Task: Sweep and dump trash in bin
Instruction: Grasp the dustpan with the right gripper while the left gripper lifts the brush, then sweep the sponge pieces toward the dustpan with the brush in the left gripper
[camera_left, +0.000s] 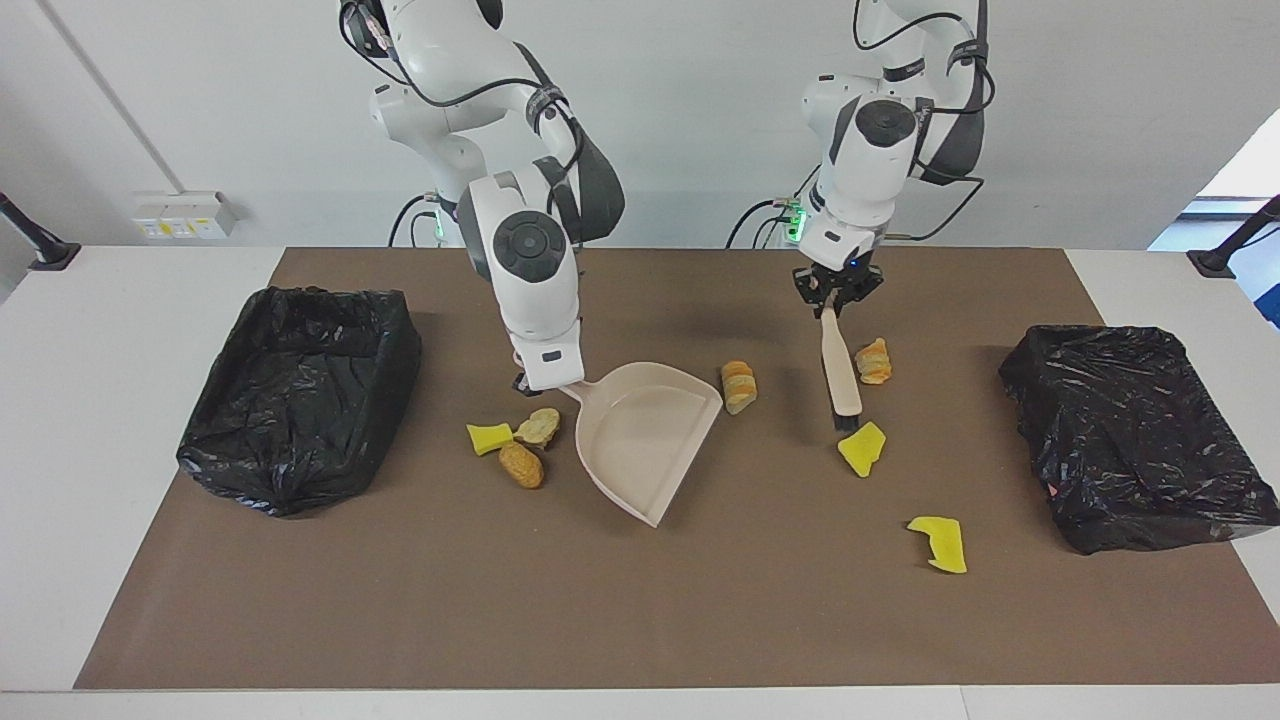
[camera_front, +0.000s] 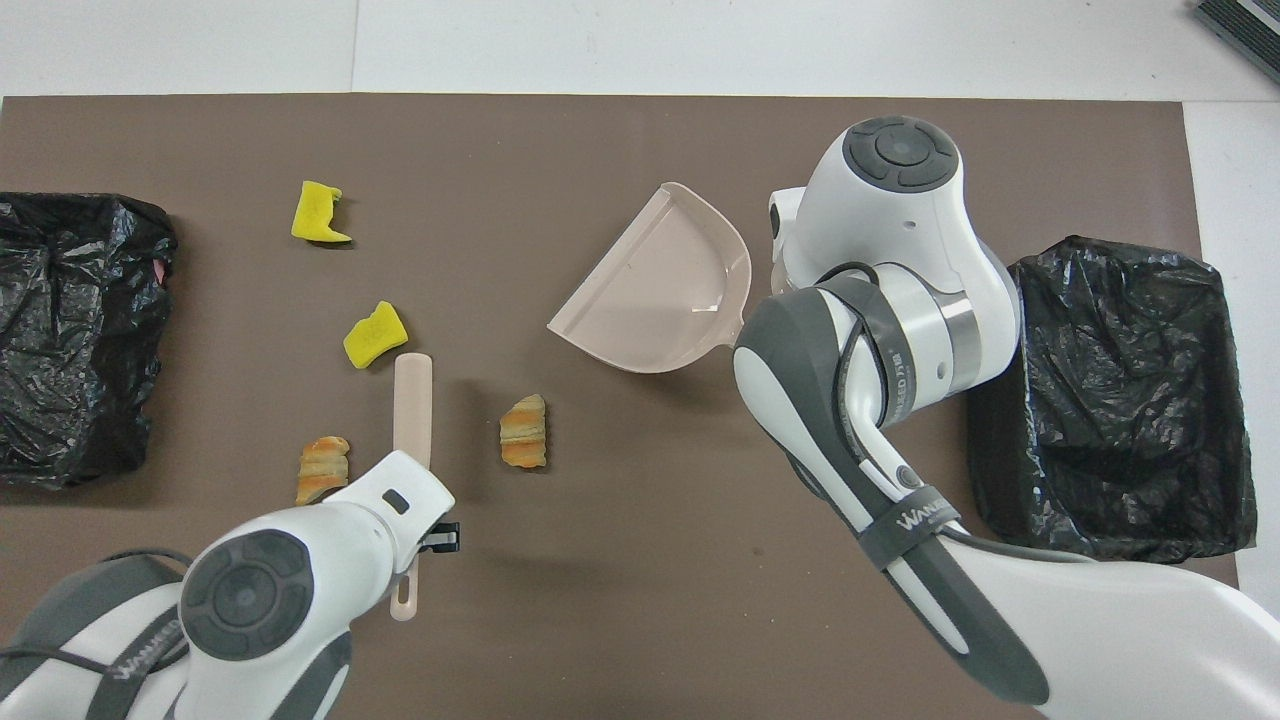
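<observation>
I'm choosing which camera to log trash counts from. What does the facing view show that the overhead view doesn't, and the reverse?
Only the facing view shows the three scraps beside the dustpan, toward the right arm's end, which that arm hides from overhead. It also shows the brush's bristles and both arm bases.

Only the overhead view shows the brush handle's tail sticking out below the left gripper.

Both show the dustpan held by the right gripper, the brush, two bread pieces, two yellow sponge chunks and both black bins.
</observation>
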